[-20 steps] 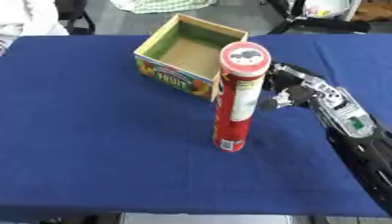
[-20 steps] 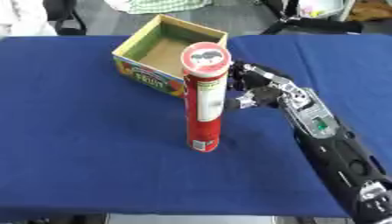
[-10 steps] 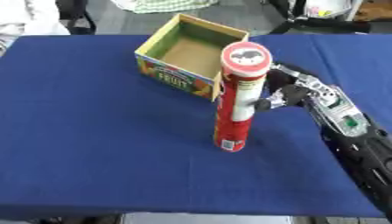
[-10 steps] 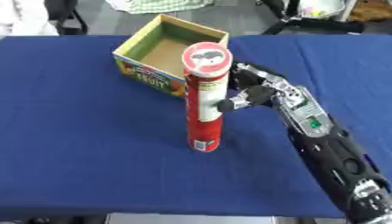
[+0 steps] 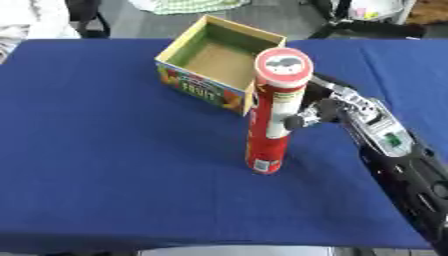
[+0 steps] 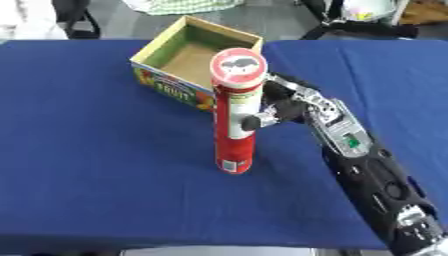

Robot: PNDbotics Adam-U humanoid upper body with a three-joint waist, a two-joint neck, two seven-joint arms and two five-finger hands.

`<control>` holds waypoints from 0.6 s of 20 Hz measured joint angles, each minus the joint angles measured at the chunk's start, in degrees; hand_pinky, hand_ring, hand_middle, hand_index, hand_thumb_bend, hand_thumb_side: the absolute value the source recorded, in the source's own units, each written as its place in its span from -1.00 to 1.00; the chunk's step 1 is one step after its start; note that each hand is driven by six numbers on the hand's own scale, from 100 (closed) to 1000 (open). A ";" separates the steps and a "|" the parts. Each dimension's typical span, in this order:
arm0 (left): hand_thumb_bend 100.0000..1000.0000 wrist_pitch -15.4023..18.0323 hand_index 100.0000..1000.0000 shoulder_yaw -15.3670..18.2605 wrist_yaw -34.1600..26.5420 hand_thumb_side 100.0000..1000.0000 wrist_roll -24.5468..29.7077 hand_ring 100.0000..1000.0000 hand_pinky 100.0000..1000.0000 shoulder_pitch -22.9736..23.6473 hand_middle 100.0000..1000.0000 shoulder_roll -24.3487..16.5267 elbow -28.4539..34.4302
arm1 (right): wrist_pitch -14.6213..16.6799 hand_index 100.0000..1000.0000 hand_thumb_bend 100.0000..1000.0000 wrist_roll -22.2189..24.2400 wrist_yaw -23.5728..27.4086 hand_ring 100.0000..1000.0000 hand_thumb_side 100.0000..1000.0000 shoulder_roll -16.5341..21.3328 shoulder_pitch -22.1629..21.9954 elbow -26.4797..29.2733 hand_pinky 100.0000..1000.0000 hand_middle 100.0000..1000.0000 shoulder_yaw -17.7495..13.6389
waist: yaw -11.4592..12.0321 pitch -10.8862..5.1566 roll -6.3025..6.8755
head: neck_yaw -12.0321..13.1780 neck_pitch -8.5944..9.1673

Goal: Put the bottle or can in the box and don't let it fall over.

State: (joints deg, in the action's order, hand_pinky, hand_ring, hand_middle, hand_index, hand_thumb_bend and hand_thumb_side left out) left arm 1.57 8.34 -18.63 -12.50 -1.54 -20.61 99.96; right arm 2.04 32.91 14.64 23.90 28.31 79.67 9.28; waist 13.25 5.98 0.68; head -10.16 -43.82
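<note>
- Your tall red chip can [image 5: 273,110] stands upright on the blue worktop [image 5: 105,165], just below and right of frame centre, its red-and-white lid facing the camera.
- The open cardboard fruit box [image 5: 214,65] sits just beyond it toward the upper middle of the frame, empty inside, its near corner close to the can's upper body.
- Your right robot hand [image 6: 284,107] comes in from the lower right and is at the can's upper half; the thumb tip [image 6: 251,121] shows against the can's front and the other fingers curl round behind, so I read it as closing on the can, though full contact on the far side is hidden.
- The left robot hand shows in neither view.
- The can is tall and narrow, so a sideways nudge from the fingers before the grasp is complete would probably tip it toward the left of the frame.
- A high hold leaves the base free to swing; when you lift, it could clip the box's near wall and shift the box.
- Lower the can flat onto the box floor; released at a tilt, it will likely fall against a wall.
</note>
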 measured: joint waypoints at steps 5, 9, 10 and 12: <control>-0.11 -0.03 0.64 0.00 0.00 0.73 0.03 1.00 0.37 0.00 0.79 0.01 0.00 | -0.05 0.76 0.85 0.50 0.26 1.00 -0.52 -0.83 0.27 0.06 0.58 1.00 0.66 | 0.15 0.04 -0.03 | 0.00 0.00; -0.11 -0.04 0.64 0.00 0.00 0.74 0.05 1.00 0.37 0.00 0.78 0.02 0.00 | -0.06 0.66 0.84 0.56 0.75 1.00 -0.53 -1.51 0.27 0.06 0.58 1.00 1.01 | 0.16 0.05 -0.03 | 0.01 0.00; -0.11 -0.05 0.64 0.00 0.00 0.74 0.05 1.00 0.37 0.00 0.78 0.02 0.00 | -0.08 0.65 0.83 0.54 0.83 1.00 -0.54 -1.56 0.27 0.06 0.58 1.00 1.03 | 0.17 0.05 -0.04 | 0.01 0.00; -0.11 -0.06 0.64 0.00 0.00 0.74 0.06 1.00 0.37 0.00 0.78 0.02 0.00 | -0.14 0.61 0.83 0.44 1.00 1.00 -0.54 -1.70 0.27 0.06 0.58 1.00 1.06 | 0.17 0.05 -0.04 | 0.01 0.00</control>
State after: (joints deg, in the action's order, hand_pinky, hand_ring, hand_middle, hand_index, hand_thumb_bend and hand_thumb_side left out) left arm 1.51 8.34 -18.64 -12.43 -1.54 -20.59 99.96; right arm 1.90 33.35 15.64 22.20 28.57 79.73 10.34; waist 13.42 6.03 0.64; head -10.15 -43.82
